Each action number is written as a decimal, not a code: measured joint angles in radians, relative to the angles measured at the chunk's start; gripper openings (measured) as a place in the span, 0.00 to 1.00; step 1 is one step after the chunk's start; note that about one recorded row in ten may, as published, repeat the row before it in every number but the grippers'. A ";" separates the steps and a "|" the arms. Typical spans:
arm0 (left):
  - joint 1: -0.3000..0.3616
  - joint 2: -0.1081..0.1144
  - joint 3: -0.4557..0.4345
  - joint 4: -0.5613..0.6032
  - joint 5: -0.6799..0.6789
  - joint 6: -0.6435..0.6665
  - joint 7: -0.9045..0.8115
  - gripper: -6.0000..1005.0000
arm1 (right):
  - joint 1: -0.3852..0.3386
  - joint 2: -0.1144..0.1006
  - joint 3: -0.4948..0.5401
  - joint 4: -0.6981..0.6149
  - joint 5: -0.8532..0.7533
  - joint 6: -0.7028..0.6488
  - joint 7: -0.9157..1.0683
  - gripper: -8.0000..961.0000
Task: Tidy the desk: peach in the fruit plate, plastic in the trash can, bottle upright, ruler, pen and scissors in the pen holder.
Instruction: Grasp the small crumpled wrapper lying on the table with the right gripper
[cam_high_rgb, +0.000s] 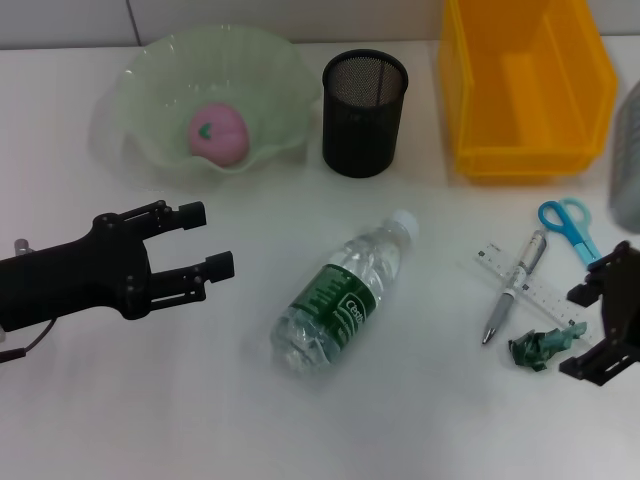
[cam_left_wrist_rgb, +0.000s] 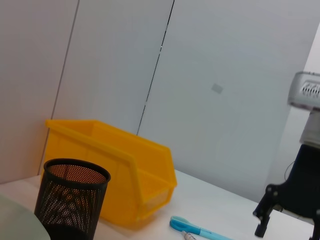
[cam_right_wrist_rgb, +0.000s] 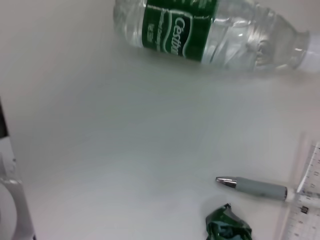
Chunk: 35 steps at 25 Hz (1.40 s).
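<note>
Bottle (cam_high_rgb: 345, 295) lies on its side on the white surface (cam_high_rgb: 180, 400), white cap toward the yellow bin; left of the pen holder the peach (cam_high_rgb: 218, 133) sits in the green fruit plate (cam_high_rgb: 150, 95), right of it stands the yellow bin (cam_high_rgb: 525, 85); right of the bottle the pen (cam_high_rgb: 513, 287) lies across the clear ruler (cam_high_rgb: 540, 292), blue scissors (cam_high_rgb: 570, 226) just beyond, crumpled green plastic (cam_high_rgb: 542, 345) just beside the pen's tip; left tool (cam_high_rgb: 205, 240) hovers left of the bottle, fingers apart and empty; right tool (cam_high_rgb: 590, 335) hangs beside the plastic, fingers apart, gripping nothing.
</note>
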 joint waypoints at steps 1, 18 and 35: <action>0.000 0.000 -0.001 0.000 0.000 0.000 0.000 0.79 | -0.001 0.000 -0.022 0.011 -0.006 0.019 0.003 0.86; -0.007 -0.002 -0.001 -0.002 0.007 -0.006 0.000 0.79 | 0.060 0.001 -0.153 0.248 -0.033 0.203 0.016 0.64; 0.001 -0.002 -0.001 -0.002 0.007 -0.014 0.000 0.78 | 0.028 0.001 -0.144 0.182 -0.035 0.169 0.025 0.05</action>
